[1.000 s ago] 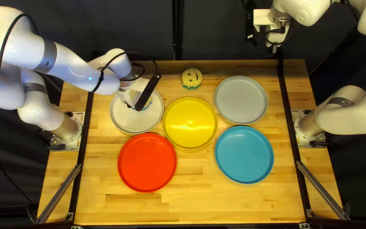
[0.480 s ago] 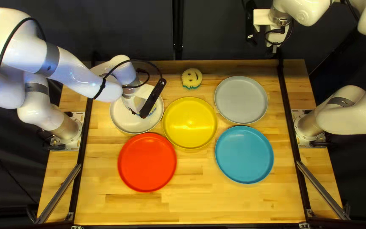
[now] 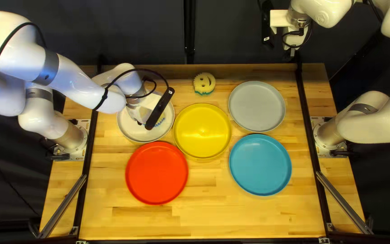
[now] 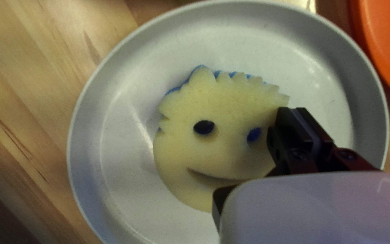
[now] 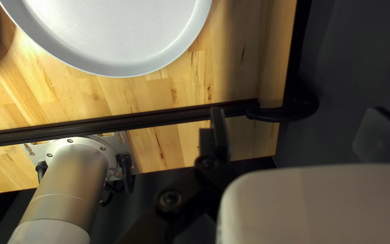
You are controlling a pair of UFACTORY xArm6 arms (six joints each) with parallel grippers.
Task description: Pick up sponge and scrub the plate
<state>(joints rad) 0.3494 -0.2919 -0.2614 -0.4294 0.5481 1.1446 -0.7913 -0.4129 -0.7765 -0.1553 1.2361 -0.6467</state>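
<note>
Obstacles: my left arm (image 3: pixel 64 77) overhangs the off-white plate (image 3: pixel 129 129); the yellow plate (image 3: pixel 202 131) and red plate (image 3: pixel 156 172) crowd its side. Passage: I have bare wood along the near edge, plus a narrow lane between yellow and blue (image 3: pixel 260 165) plates.

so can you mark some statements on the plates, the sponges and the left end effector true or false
1. The left end effector is at the sponge in the white plate. True.
2. That sponge lies smile side down. False: its eyes and mouth face up.
3. The yellow plate lies between the white plate and the grey plate. True.
4. The red plate is nearer the table's far edge than the yellow plate. False: it is nearer the near edge.
5. The second sponge rests on bare table. True.
</note>
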